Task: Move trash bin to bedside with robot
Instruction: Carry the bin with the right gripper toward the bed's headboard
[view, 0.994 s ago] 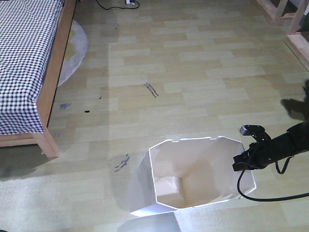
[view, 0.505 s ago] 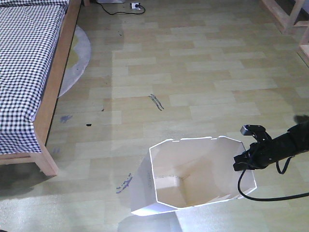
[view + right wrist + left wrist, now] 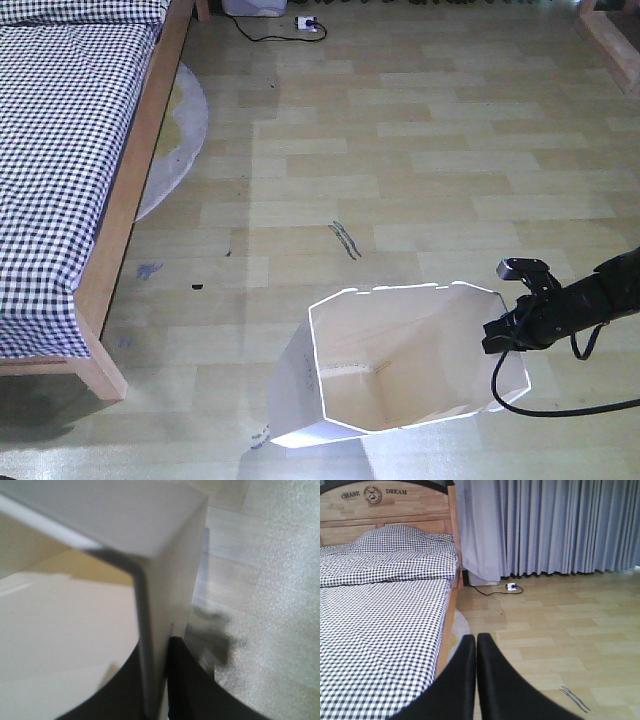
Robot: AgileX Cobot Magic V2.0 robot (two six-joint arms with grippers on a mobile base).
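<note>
Bin: one trash bin (image 3: 400,335), white, held tilted above the wooden floor (image 3: 420,180), open mouth up, walls narrowing to the base.
Long axis: mouth stretched left to right across the front view, shorter front to back.
Bin's place: low in the front view, right of the foot corner of the bed (image 3: 60,170) and well apart from it.
Right hand (image 3: 497,335): clamped on the bin's right rim; in the wrist view, one black finger (image 3: 187,690) outside the wall, the other inside, wall pinched between.
Left hand (image 3: 476,675): clenched on nothing, two black fingers pressed together, aimed along the bed's side toward the curtains (image 3: 560,525).
Bed count: one, with light-brown wooden frame (image 3: 130,220), black-and-white checked bedding (image 3: 380,630), one pillow (image 3: 400,537) by the headboard (image 3: 395,505).
Rug: one, round and grey (image 3: 185,130), partly under the bed.
Far end: one white power strip (image 3: 305,22) on the floor, black cable running from it.
Floor marks: dark scuffs (image 3: 345,240) between bed and bin.
</note>
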